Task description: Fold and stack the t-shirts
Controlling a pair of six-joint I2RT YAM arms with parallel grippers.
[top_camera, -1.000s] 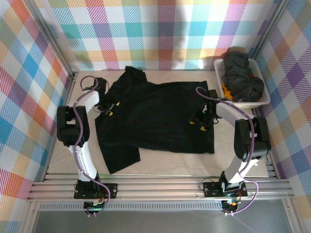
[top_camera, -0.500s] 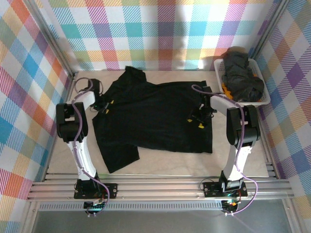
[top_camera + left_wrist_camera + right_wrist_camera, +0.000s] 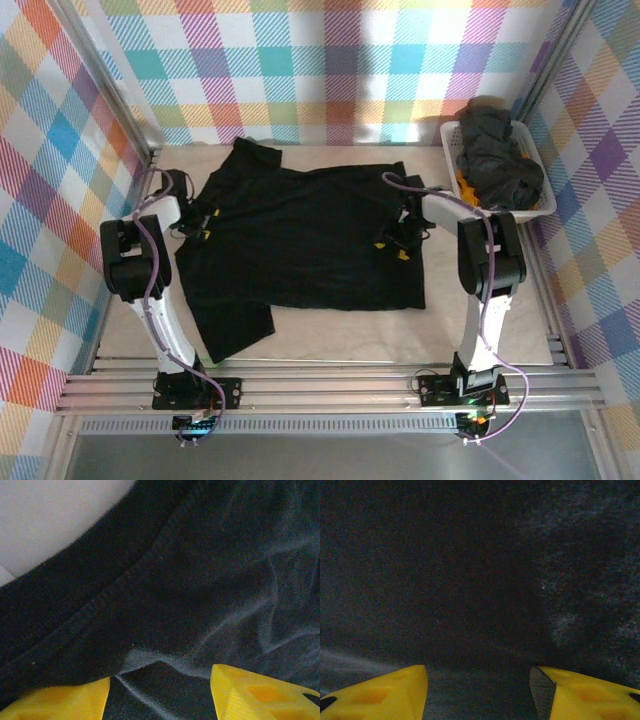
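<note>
Rainbow-checked cloth walls (image 3: pixel 330 60) enclose a pale beige table (image 3: pixel 330 325), where a plain black short-sleeved t-shirt (image 3: pixel 300 240) lies spread flat.
The left gripper (image 3: pixel 207 225) sits on the t-shirt's left edge and the right gripper (image 3: pixel 391 248) on its right side, both with yellow fingers (image 3: pixel 385 692) parted over the cloth.

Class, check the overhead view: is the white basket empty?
No, crumpled dark clothes are piled in the white basket.
</note>
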